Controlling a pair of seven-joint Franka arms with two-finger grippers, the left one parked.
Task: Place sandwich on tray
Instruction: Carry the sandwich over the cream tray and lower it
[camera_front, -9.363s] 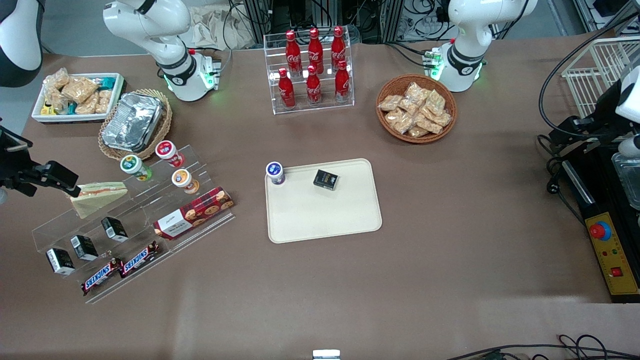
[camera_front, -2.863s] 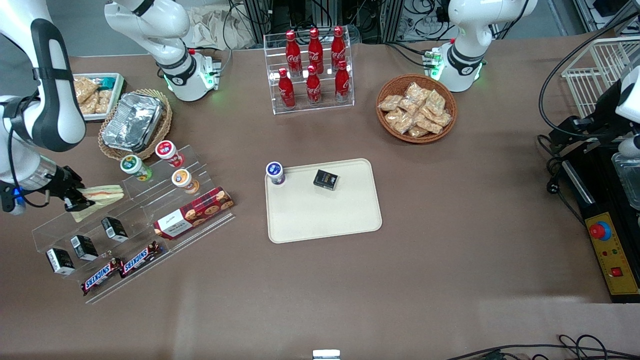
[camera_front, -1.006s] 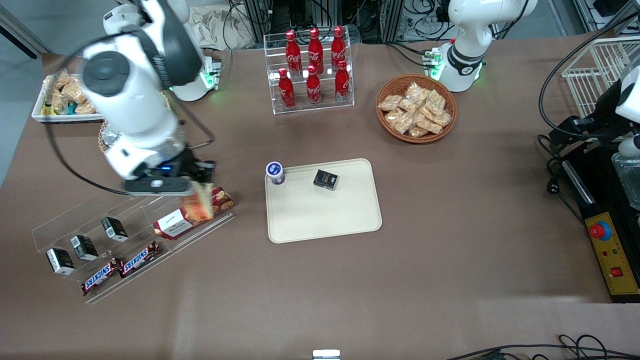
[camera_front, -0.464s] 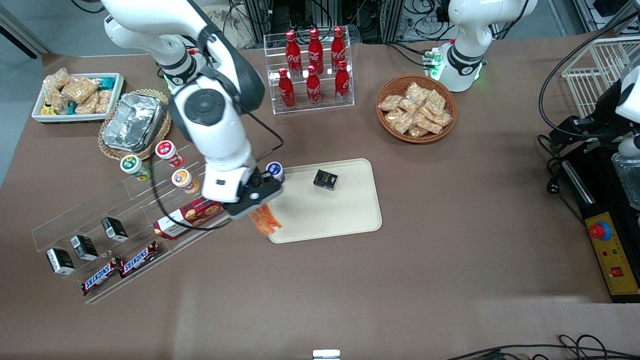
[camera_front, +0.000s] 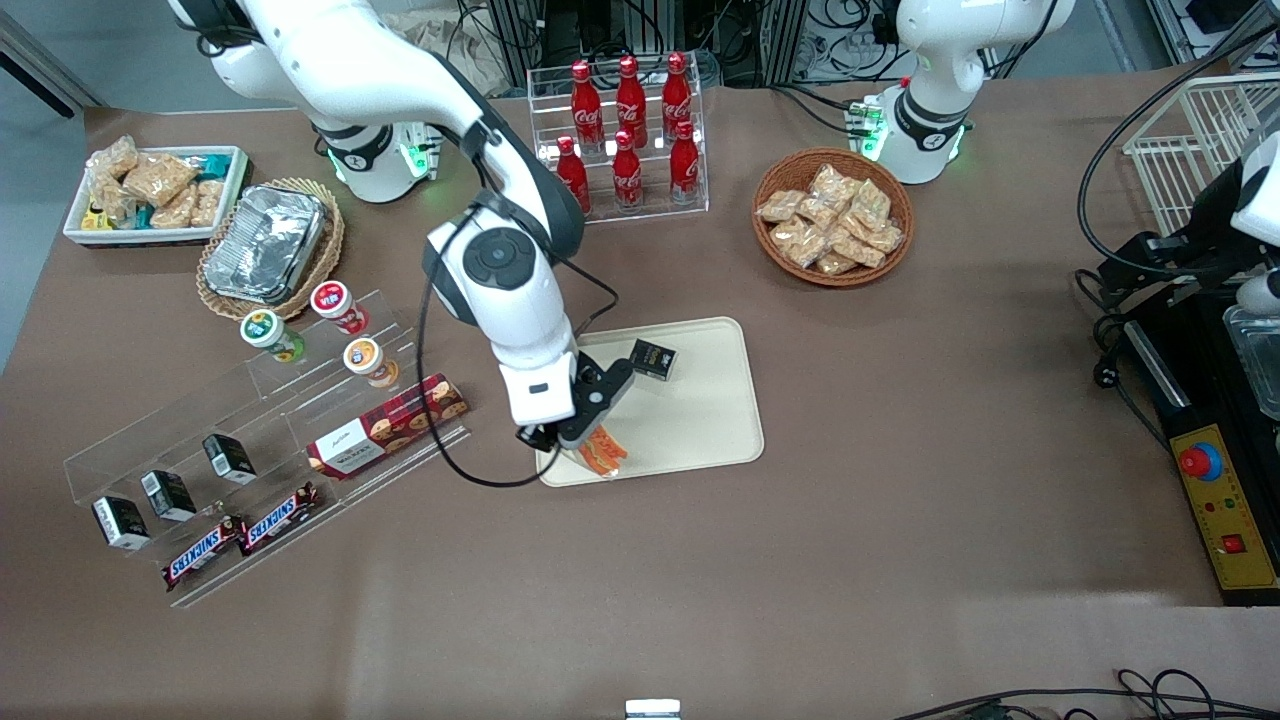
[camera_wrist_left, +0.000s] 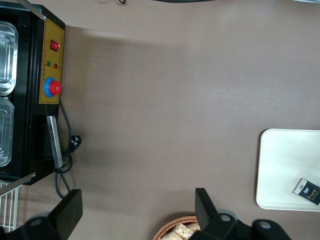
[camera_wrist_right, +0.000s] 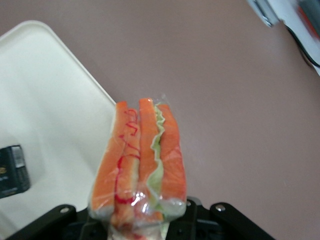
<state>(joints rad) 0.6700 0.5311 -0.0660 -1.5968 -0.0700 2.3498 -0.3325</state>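
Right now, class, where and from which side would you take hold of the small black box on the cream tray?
Probably grip the small black box across its two narrower side faces, coming straight down from above: it lies flat on the cream-beige plastic tray, with bare tray around it. The end effector, over the tray's nearer edge, is shut on the wrapped sandwich wedge.

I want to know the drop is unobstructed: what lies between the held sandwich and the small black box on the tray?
Only bare tray, as the front view shows. The gripper holds the sandwich over the tray's near edge; the black box sits farther back.
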